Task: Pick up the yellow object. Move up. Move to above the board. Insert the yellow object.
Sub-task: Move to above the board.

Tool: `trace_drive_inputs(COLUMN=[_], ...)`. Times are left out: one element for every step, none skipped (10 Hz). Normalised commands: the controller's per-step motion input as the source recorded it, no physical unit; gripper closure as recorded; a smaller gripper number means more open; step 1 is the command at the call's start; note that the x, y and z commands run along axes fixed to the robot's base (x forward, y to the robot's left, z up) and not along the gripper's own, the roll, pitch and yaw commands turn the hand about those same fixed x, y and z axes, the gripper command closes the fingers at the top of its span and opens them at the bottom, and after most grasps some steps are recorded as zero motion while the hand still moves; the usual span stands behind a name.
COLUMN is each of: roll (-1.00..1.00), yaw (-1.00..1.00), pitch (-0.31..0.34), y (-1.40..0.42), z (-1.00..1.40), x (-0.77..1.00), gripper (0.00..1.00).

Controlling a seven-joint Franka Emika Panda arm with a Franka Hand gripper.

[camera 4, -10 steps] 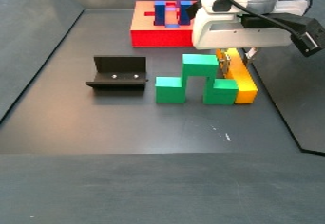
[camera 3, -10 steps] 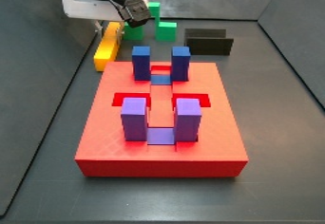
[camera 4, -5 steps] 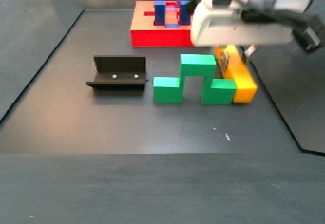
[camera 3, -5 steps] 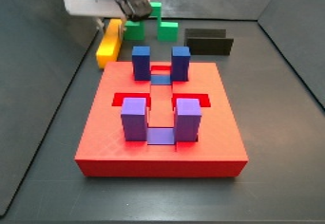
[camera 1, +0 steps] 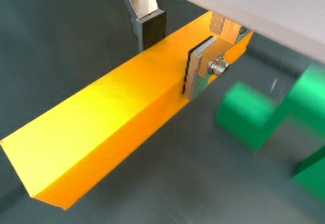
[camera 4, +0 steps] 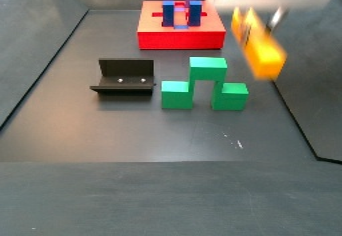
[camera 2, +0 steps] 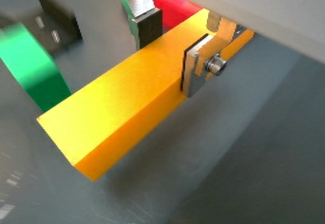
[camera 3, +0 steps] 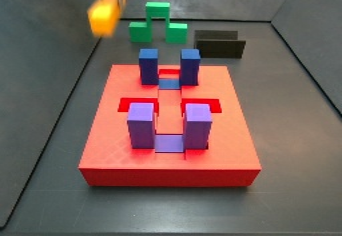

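The pincer (camera 1: 176, 49) is clamped across the yellow object (camera 1: 114, 119) near its middle, so the bar hangs level; it rides clear of the tabletop (camera 4: 160, 140), beside the green block (camera 4: 205, 84), short of the board (camera 3: 170, 130).

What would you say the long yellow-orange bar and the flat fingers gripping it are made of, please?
The long yellow-orange rectangular bar, clamped in the tool and lifted off the floor, looks like smooth matte plastic or painted wood: uniform colour, crisp edges, no grain visible. The flat fingers look like brushed metal, silvery with a screw head, and carry dark, probably rubber, pads.
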Motion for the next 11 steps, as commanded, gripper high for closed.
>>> trace_drive_inputs(roll=[0.04,0.03,0.02,0.01,0.02,0.01,0.01,0.1,0.11,0.12,-0.02], yaw=[0.0,0.0,0.0,0.0,0.0,0.0,0.0,-0.15,-0.14,-0.06,-0.03], pitch=[0.012,0.04,0.067,0.081,0.066,0.052,0.043,0.078,0.094,0.144,0.153], y=[0.01,0.01,0.01,0.01,0.0,0.0,0.0,-1.4,-1.4,-1.4,-1.4], z=[1.4,1.4,1.4,1.4,0.84,0.33,0.18,0.23,0.21,0.19,0.2], x=[-0.01,0.02,0.03,0.03,0.02,0.02,0.04,0.79,0.78,0.82,0.87], gripper=[1.0,1.0,1.0,1.0,1.0,1.0,1.0,1.0,1.0,1.0,1.0])
